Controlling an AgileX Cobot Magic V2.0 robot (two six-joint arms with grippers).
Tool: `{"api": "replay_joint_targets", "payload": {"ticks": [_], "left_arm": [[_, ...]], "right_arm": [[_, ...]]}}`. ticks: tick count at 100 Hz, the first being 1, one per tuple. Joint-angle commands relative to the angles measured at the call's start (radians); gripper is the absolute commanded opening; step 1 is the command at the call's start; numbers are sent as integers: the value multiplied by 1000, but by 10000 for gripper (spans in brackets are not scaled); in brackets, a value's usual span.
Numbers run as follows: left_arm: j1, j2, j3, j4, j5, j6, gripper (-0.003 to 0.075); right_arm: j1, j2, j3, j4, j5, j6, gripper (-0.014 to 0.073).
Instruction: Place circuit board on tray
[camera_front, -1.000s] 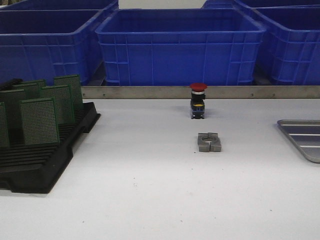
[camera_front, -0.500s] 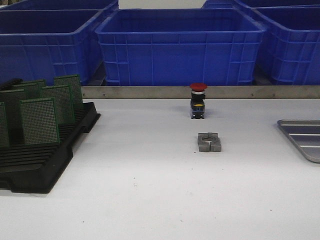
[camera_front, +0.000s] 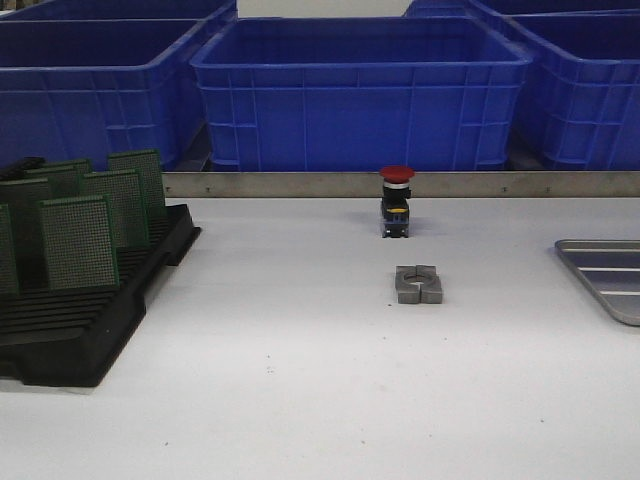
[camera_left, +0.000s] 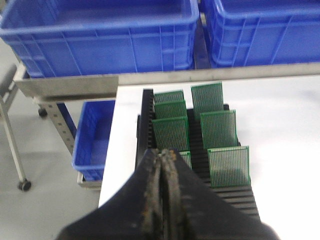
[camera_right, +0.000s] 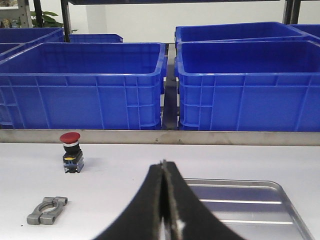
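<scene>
1. Left claw (camera_left: 162, 156): fingers pressed together, nothing between them. It hangs above the near end of the black slotted rack (camera_front: 90, 310).
2. Rack sits at the left side of the white counter (camera_front: 300, 380). Green perforated circuit boards (camera_front: 78, 243) stand upright in its slots; the left wrist view shows them in two rows (camera_left: 220, 129).
3. Right claw (camera_right: 164, 167): fingers pressed together, empty. It hangs over the near edge of the tray (camera_right: 260, 205).
4. Tray (camera_front: 605, 275): silver-grey, ribbed bottom, lying flat at the right edge of the counter, partly cut off in the front view. No board on it.
5. Mid-counter: red-capped push button (camera_front: 396, 200) standing upright; a grey metal clamp piece (camera_front: 418, 284) lies flat just in front of it, apart from it.
6. Behind the counter's metal edge: blue crates (camera_front: 360, 95) in a row.
</scene>
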Motion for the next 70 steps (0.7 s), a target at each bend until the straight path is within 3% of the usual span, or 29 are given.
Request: {"api": "replay_joint_targets", "payload": {"ticks": [1, 30, 40, 56, 70], "left_arm": [[3, 48, -44, -13, -69, 2, -18], [3, 110, -44, -17, -57, 2, 6], [3, 110, -44, -17, -57, 2, 114], [3, 110, -44, -17, -55, 2, 372], [3, 110, -44, -42, -76, 2, 398]], "right_arm": [[0, -23, -13, -10, -81, -3, -69], [0, -23, -13, -10, -81, -3, -69], [0, -23, -13, -10, -81, -3, -69], [0, -23, -13, -10, -81, -3, -69], [0, -23, -13, -10, -81, -3, -69]]}}
